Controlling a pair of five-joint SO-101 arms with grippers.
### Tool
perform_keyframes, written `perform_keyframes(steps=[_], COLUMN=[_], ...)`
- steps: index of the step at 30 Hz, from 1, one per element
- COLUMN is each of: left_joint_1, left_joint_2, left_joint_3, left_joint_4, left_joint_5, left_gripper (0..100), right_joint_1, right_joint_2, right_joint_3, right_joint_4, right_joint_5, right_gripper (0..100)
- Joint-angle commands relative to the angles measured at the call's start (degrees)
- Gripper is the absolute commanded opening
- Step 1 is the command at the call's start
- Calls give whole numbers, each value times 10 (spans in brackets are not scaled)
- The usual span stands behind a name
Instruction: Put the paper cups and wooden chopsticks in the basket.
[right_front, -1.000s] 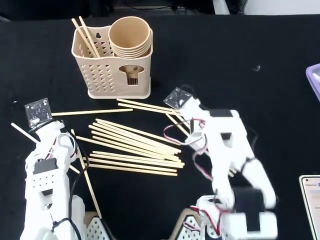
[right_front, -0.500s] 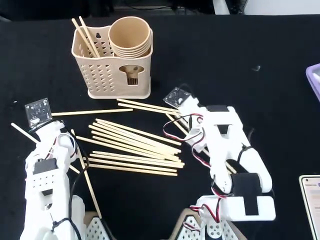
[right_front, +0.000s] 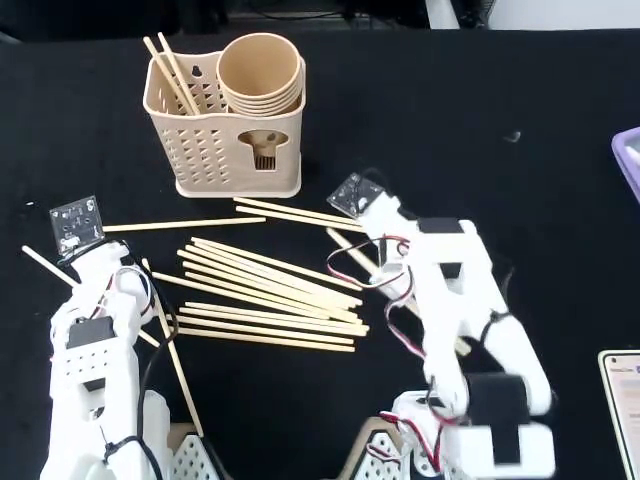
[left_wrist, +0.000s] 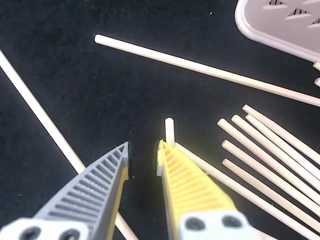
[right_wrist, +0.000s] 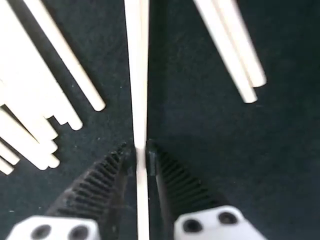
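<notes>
The beige basket (right_front: 222, 150) stands at the back and holds a stack of paper cups (right_front: 260, 70) and two chopsticks (right_front: 168, 70). A pile of wooden chopsticks (right_front: 270, 295) lies on the black table between the arms. My right gripper (right_wrist: 138, 150) is low over the table, shut on a pair of chopsticks (right_wrist: 136, 75) that run straight out from its jaws; in the high view it sits right of the pile (right_front: 378, 262). My left gripper (left_wrist: 143, 150) is open by a narrow gap with nothing inside, and a chopstick end (left_wrist: 169, 125) lies at its yellow finger (left_wrist: 180, 175).
Loose chopsticks lie around the left gripper: a long one (left_wrist: 45, 125) beside the grey finger and another (left_wrist: 200, 67) ahead of it. A purple object (right_front: 628, 155) and a white card (right_front: 625, 395) sit at the right edge.
The right arm leaned a little toward the pile half a second ago and has swung back to where it was. The left arm and the pile have not moved.
</notes>
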Motion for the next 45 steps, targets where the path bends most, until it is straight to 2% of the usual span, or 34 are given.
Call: perform_keyframes(steps=[1,7,11,16,19,25,32,36,39,45], left_joint_1=[9,9,9,9,9,9,9,9,9,9], left_joint_2=[-6,-7,-6,-6,-5,-5,-5,-5,-5,-5], left_joint_3=[-3,-3,-3,-3,-3,-3,-3,-3,-3,-3], left_joint_4=[-11,-11,-11,-11,-11,-11,-11,-11,-11,-11], left_joint_5=[-2,-2,-2,-2,-2,-2,-2,-2,-2,-2], left_gripper=[104,104,103,103,103,103,103,104,104,104], right_joint_1=[11,-36,-43,-42,-30,-1,-4,-4,-4,5], right_joint_2=[-86,-223,-243,-168,-95,44,90,95,94,48], right_joint_3=[-12,-5,37,104,88,-6,-33,-32,-25,-16], right_joint_4=[33,139,86,-59,-96,-59,-34,-34,-33,-28], right_joint_5=[-5,-18,-15,5,4,7,27,44,63,62], right_gripper=[11,11,11,11,12,14,127,93,8,10])
